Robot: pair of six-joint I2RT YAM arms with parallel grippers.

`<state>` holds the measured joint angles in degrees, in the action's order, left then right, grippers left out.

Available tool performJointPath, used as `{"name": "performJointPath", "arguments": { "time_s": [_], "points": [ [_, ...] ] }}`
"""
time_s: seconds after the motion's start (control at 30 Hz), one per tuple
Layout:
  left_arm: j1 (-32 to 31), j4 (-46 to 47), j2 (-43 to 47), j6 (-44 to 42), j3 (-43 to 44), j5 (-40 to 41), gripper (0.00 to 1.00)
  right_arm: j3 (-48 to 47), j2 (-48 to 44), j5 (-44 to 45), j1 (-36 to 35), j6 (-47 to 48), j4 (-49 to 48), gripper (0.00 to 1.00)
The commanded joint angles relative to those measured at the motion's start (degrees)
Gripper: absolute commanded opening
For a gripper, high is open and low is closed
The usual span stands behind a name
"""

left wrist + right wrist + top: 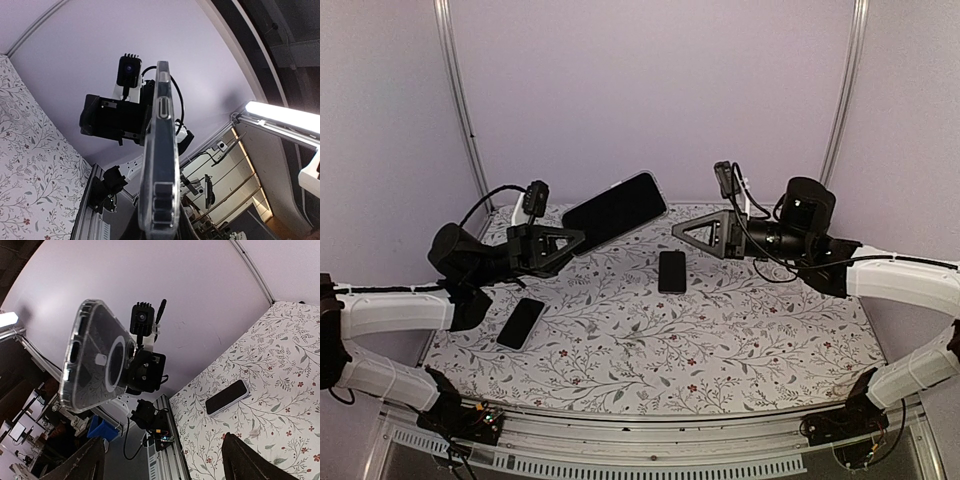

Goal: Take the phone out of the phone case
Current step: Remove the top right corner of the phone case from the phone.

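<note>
The clear phone case [615, 210] with a black phone inside it is held up in the air over the back left of the table, screen toward the top camera. My left gripper [573, 239] is shut on its lower end. In the left wrist view the case [160, 150] shows edge-on, rising from my gripper [160, 234], whose fingers are mostly hidden. My right gripper [678, 230] is open and empty, apart from the case on its left. In the right wrist view the case's back [97, 357] with a ring mark shows, just beyond my wide-open gripper [162, 462].
A small black phone [672, 271] lies on the floral tablecloth [720, 340] below the right gripper. Another black phone [521, 323] lies at the left; it also shows in the right wrist view [227, 397]. Metal frame posts stand at the back corners.
</note>
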<state>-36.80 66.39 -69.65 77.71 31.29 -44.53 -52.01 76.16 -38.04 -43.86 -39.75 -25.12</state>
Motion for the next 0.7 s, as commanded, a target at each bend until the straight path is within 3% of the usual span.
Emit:
{"name": "performJointPath", "arguments": {
  "time_s": [0.0, 0.5, 0.67],
  "points": [
    [1.50, 0.67, 1.71, -2.16, -0.44, -0.01, 0.00, -1.52, -3.47, 1.33, -0.82, 2.51, 1.08, 0.82],
    [1.81, -0.29, 1.01, -3.26, -0.85, -1.39, 0.00, -8.52, 1.74, 0.39, -2.40, 2.08, 1.78, 0.61],
    [1.82, -0.21, 0.92, -3.10, -0.50, -1.51, 0.00, -8.81, 2.99, -0.51, -2.68, 1.56, 1.37, 0.46]
  ]
}}
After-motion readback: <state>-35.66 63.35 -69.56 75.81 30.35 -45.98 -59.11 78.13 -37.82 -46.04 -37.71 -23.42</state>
